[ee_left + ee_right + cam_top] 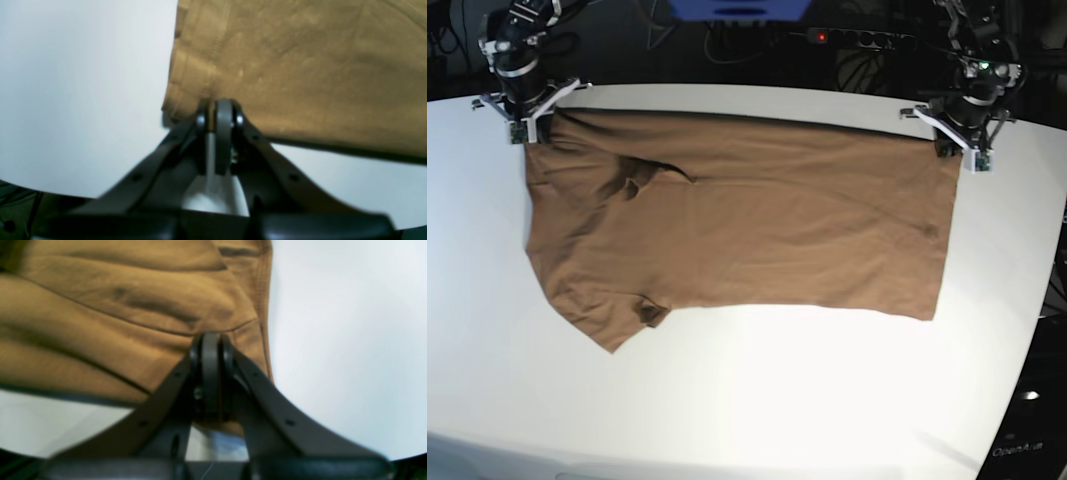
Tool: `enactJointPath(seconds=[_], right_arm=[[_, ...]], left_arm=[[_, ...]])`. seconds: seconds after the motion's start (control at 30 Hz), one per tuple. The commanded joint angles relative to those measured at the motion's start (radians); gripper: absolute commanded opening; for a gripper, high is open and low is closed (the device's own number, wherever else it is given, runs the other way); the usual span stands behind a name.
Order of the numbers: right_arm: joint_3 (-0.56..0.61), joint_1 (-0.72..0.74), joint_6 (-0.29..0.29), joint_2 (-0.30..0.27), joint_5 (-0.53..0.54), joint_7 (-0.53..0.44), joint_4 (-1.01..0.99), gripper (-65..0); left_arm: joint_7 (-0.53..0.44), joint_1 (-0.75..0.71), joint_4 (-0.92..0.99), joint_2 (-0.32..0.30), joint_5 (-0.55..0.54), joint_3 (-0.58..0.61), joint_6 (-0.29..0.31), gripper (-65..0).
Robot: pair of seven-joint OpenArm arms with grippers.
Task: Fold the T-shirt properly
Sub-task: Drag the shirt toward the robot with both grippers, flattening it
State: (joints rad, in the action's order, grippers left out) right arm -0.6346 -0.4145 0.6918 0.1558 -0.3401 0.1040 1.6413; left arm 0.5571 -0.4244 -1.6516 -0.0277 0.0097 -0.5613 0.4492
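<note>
Plain tan-brown cotton T-shirt (747,230) spread flat on white desk (777,400) | left tool (218,110) clenched on hem corner | right tool (210,343) clenched on sleeve-side corner

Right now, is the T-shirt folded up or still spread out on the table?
Mostly spread out. The T-shirt lies wide across the white table with both sleeves visible at one end; only its far edge is held up by the grippers.
</note>
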Motion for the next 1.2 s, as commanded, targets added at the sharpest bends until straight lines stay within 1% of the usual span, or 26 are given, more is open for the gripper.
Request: enactJointPath(seconds=[0.0,0.2,0.37,0.53,0.6,0.7,0.77,1.0,1.17], right_arm=[[0.0,-0.002,0.006,0.001,-0.063,0.07,-0.008,-64.6],[-0.001,-0.002,0.006,0.001,-0.063,-0.068,-0.008,-64.6],[-0.009,0.01,0.006,0.001,-0.063,-0.106,-0.006,-64.6],[-0.009,-0.007,0.006,0.001,-0.061,-0.174,0.035,-64.6],[-0.006,-0.019,0.006,0.001,-0.049,-0.18,0.072,-64.6],[-0.004,-0.03,0.006,0.001,-0.003,-0.177,0.113,-64.6],[-0.009,-0.027,0.006,0.001,0.0,-0.175,0.129,-64.6],[-0.003,-0.031,0.006,0.001,0.002,-0.175,0.122,-64.7],[-0.003,-0.025,0.006,0.001,-0.003,-0.18,0.066,-64.7]], left_arm=[[0.096,-0.024,0.008,0.002,0.042,-0.003,0.004,-61.7],[0.096,-0.02,0.006,0.002,0.042,-0.003,0.004,-61.7],[0.096,-0.015,-0.008,0.013,0.042,-0.003,0.004,-61.7],[0.105,-0.02,-0.046,0.016,0.042,-0.003,0.004,-61.7],[0.105,-0.018,-0.049,0.016,0.042,-0.001,0.004,-61.7],[0.105,-0.017,-0.048,0.016,0.042,-0.001,0.004,-61.7],[0.105,-0.017,-0.048,0.016,0.042,-0.001,0.004,-61.7],[0.1,-0.014,-0.048,0.016,0.042,-0.001,0.004,-61.7],[0.097,0.003,-0.049,0.016,0.042,-0.001,0.004,-61.7]])
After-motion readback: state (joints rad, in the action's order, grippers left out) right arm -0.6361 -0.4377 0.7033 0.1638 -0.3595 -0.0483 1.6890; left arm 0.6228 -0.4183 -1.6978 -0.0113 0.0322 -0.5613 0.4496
